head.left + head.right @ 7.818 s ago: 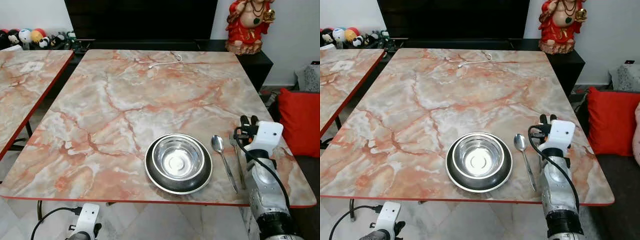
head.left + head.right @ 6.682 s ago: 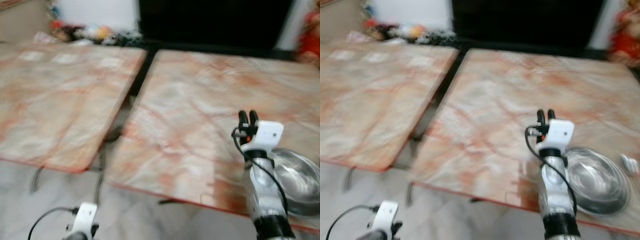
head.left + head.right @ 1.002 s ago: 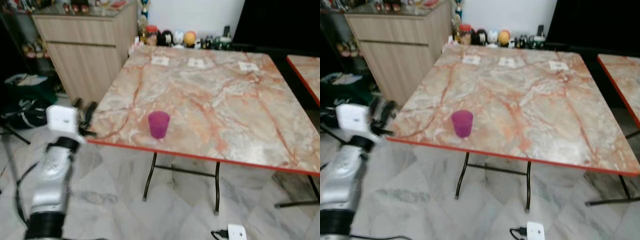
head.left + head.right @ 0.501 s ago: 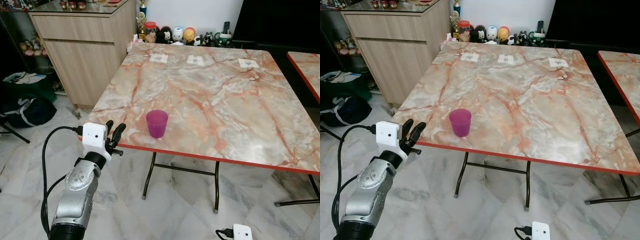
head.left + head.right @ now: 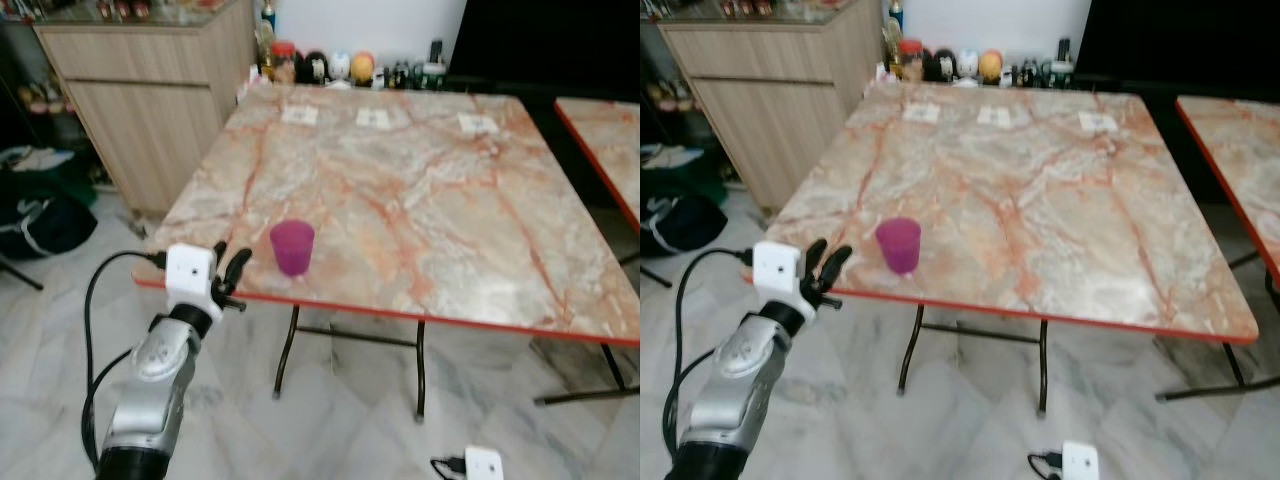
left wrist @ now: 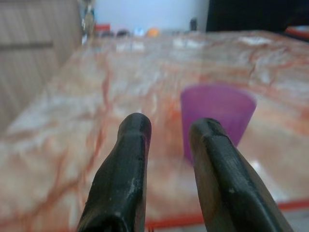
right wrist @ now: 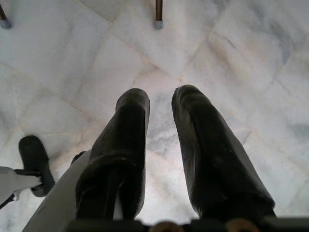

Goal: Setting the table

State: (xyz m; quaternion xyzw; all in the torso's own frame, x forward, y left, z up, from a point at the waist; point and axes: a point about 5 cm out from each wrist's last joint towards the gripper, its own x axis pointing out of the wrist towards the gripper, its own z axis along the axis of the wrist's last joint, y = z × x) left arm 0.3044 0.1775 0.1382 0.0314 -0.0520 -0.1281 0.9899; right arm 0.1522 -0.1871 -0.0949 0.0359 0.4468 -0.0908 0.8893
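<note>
Translucent purple plastic cup upright near marble-patterned table's red front edge, at two o'clock from left gripper; black fingers slightly parted, holding nothing, short of cup.

The purple cup stands alone near the front edge of the bench, with bare marble on every side of it. The left gripper, fingers slightly parted, hangs just off the bench's front corner, and nothing lies between it and the cup. Small paper cards and figurines sit well apart at the far edge.
</note>
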